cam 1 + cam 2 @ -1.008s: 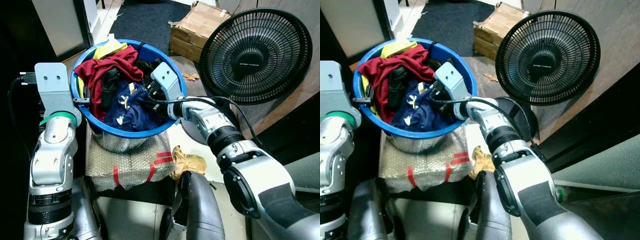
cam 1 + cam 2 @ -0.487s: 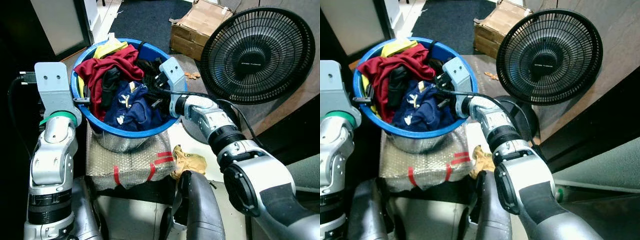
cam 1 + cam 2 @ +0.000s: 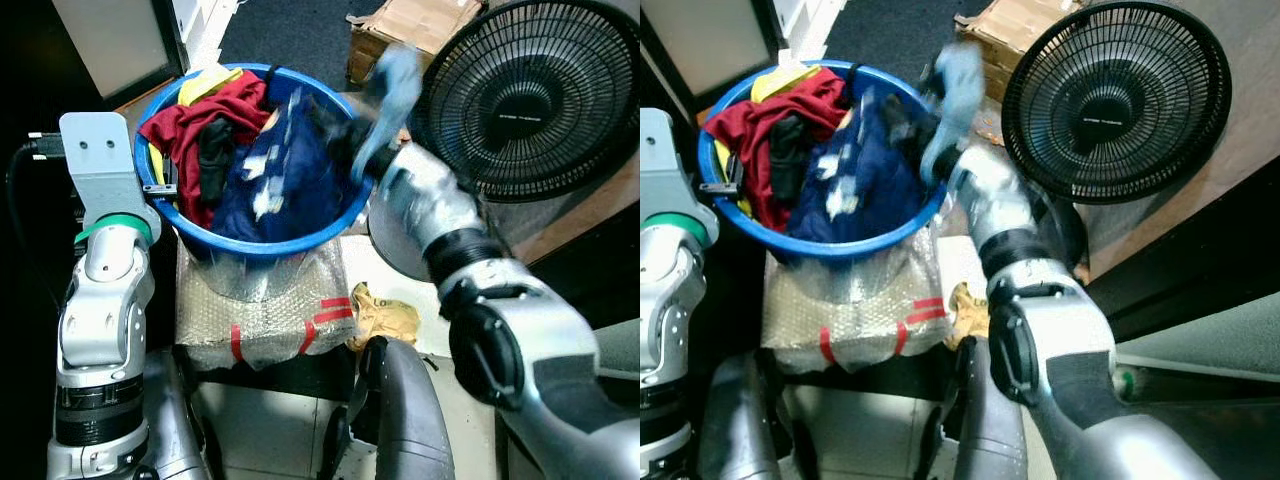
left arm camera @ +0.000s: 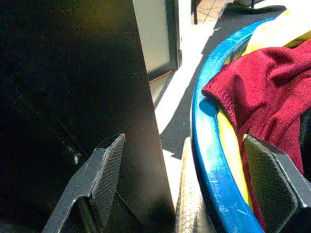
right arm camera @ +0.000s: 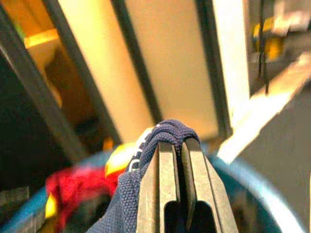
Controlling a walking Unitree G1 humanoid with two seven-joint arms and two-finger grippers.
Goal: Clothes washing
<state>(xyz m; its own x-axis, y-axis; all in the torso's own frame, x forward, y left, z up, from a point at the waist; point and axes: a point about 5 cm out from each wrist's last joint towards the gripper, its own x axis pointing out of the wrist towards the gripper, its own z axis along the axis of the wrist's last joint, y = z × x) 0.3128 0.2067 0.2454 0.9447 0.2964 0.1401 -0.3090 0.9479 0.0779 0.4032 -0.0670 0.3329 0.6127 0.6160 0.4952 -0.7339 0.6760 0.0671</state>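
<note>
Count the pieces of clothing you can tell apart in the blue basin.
4: a red one at the left, yellow behind it, black in the middle, navy held by the right gripper. More may lie underneath.

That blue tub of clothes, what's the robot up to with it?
The robot is sorting laundry. Its right gripper is shut on a navy blue garment and holds it up over the blue tub, which sits on a bubble-wrapped stand. A red garment lies in the tub. The left gripper is open beside the tub's rim.
</note>
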